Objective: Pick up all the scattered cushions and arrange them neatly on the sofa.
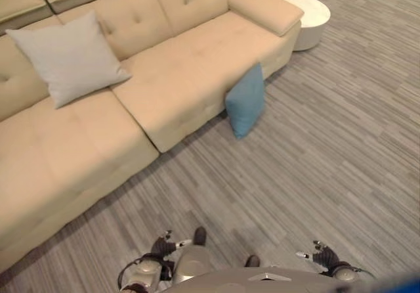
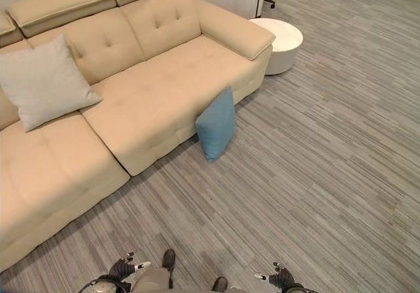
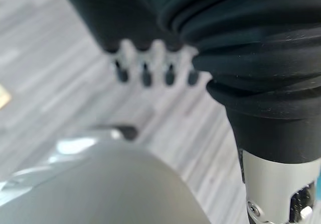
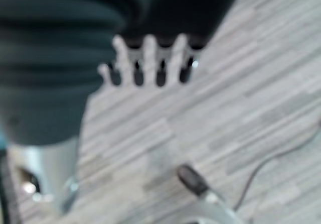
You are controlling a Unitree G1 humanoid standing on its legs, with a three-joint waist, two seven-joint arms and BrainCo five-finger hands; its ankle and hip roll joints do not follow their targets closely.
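A beige sofa (image 1: 197, 76) stands on a grey striped floor (image 1: 315, 175). 1 grey cushion (image 1: 69, 56) already sits on the seat, leaning against the backrest. 1 blue cushion (image 1: 246, 101) stands on the floor, propped against the sofa's front edge, so the job looks about half done. The left hand (image 1: 163, 246) and right hand (image 1: 323, 253) hang low near the robot, well apart from the blue cushion, both with relaxed fingers and holding nothing. A round white table (image 1: 305, 14) stands beside the sofa's armrest.
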